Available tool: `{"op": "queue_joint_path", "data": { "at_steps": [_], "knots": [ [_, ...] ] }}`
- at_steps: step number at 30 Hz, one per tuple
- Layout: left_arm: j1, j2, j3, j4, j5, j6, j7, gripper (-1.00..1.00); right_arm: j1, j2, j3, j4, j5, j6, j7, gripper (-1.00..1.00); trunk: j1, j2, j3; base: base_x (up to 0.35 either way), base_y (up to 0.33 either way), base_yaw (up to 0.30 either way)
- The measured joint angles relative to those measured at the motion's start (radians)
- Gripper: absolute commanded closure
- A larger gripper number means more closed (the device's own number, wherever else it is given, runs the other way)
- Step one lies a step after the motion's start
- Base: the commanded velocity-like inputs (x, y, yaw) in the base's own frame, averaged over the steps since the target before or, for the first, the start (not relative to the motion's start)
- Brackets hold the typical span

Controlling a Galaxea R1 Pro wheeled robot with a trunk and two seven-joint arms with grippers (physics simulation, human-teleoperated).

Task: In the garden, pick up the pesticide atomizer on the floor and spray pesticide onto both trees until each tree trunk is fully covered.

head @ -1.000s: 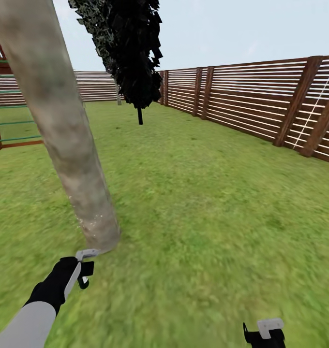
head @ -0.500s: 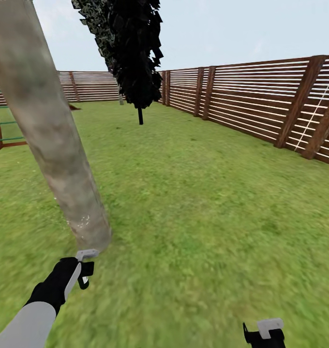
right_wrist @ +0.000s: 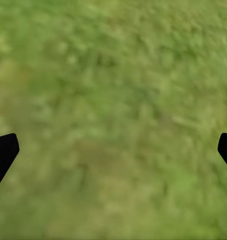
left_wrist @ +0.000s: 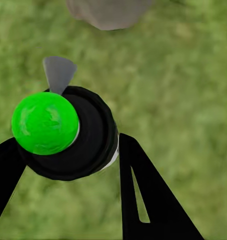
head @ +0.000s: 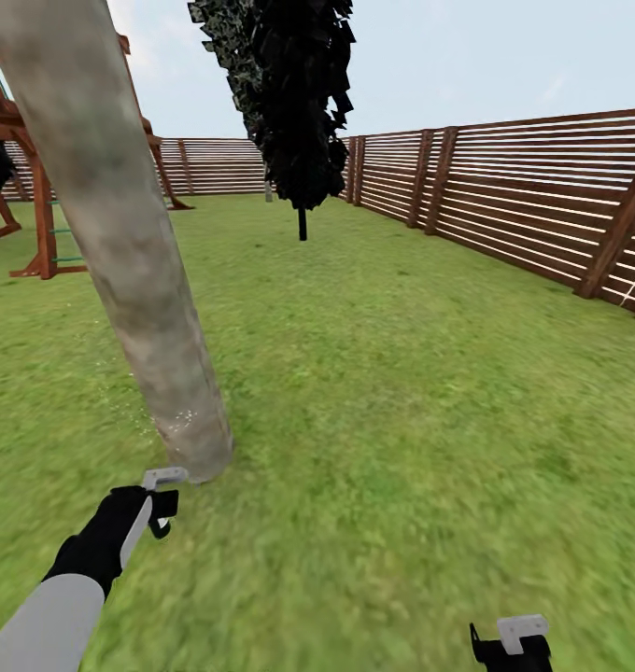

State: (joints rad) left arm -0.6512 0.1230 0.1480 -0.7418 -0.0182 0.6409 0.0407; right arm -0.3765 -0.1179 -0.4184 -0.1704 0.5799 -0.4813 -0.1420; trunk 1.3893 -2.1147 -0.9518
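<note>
From the head view, a thick grey-tan tree trunk [head: 131,243] leans up out of the grass [head: 402,392], and everything else can be placed from it. The left gripper [head: 159,504] sits low, just in front of the foot of the trunk, very near it; whether it touches I cannot tell. Something grey and black shows at its tip, too small to name from here. A few tiny white specks [head: 121,411] hang just beside the trunk's lower part, on the side toward the wooden play frame [head: 37,187]. Well beyond the trunk stands a narrow blackish tree [head: 294,103], and behind that a brown slatted fence [head: 504,205] runs along the lawn's far side and down the side away from the play frame. The right gripper [head: 512,644] is low at the picture's edge, well apart from the trunk, over bare grass.

In the left wrist view, the fingers [left_wrist: 143,195] are clenched on the sprayer [left_wrist: 68,132]: a black round body with a bright green cap and a grey nozzle piece pointing toward the base of the trunk [left_wrist: 108,12], which shows just beyond it. Grass lies underneath.

In the right wrist view, the two black fingertips [right_wrist: 3,152] stand wide apart at opposite edges, released, with nothing between them but blurred grass [right_wrist: 113,120].
</note>
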Motion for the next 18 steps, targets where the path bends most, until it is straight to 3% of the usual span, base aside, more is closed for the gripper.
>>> {"op": "queue_joint_path", "data": {
  "at_steps": [5, 10, 12, 15, 18],
  "knots": [
    [-0.028, 0.068, -0.001, -0.004, -0.003, 0.008, -0.022, 1.00, 0.000, -0.002, -0.001, 0.000, 0.000, 0.000, 0.000, -1.00, 0.000, 0.000, 0.000, 0.000, 0.000, 0.001],
    [-0.076, 0.063, -0.005, -0.065, 0.002, 0.015, -0.026, 1.00, 0.000, -0.002, -0.001, 0.000, 0.000, 0.000, 0.000, -1.00, 0.000, 0.000, 0.000, 0.000, 0.000, 0.000],
    [-0.090, 0.077, -0.002, -0.070, 0.001, 0.038, -0.026, 1.00, 0.000, -0.001, 0.000, 0.001, 0.000, 0.000, 0.000, -1.00, 0.000, 0.000, 0.000, 0.000, 0.000, 0.000],
    [-0.098, 0.121, -0.001, -0.089, 0.001, 0.052, -0.043, 1.00, 0.000, 0.000, 0.000, 0.001, 0.000, 0.001, 0.000, -1.00, 0.000, 0.000, 0.000, 0.000, 0.000, 0.000],
    [-0.098, 0.119, -0.008, -0.113, 0.006, 0.058, -0.082, 1.00, 0.000, 0.000, 0.000, 0.002, 0.000, 0.000, 0.000, -1.00, 0.000, 0.000, 0.000, 0.000, 0.000, 0.000]
  ]
}}
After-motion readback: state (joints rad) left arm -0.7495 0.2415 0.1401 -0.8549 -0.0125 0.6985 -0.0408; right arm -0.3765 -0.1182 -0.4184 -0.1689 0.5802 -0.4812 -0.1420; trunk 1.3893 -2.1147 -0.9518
